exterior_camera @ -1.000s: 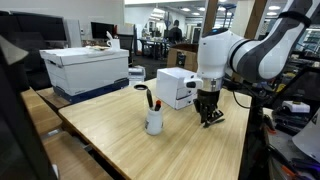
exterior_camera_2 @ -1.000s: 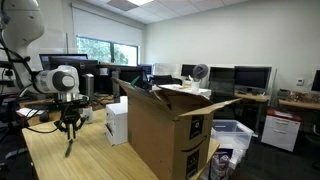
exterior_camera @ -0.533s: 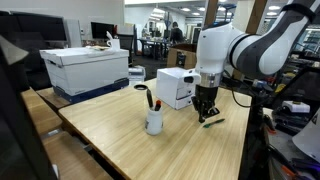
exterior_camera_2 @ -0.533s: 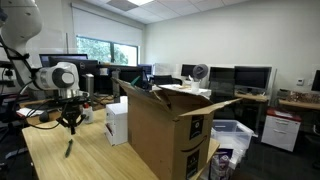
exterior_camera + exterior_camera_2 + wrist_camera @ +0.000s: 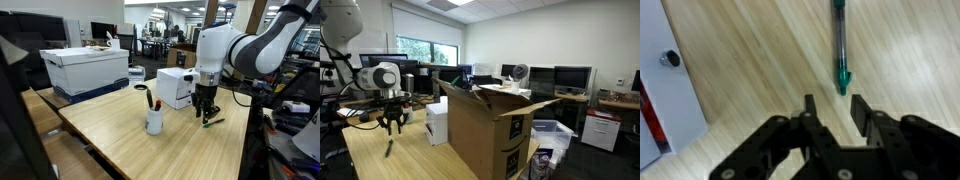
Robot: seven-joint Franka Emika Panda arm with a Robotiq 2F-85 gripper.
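One second earlier your gripper (image 5: 205, 112) had sat low on the wooden table (image 5: 110, 140), right at the green-capped pen (image 5: 213, 123). By this moment it had risen clear, with its jaws partly apart and empty. That left the pen out of your hold, lying flat on the table just ahead of the fingertips in the wrist view. Nothing crowded it: the white mug (image 5: 154, 121) of pens stood well apart, the white box (image 5: 177, 88) sat behind the arm, and the big cardboard box (image 5: 485, 130) stood off to one side.
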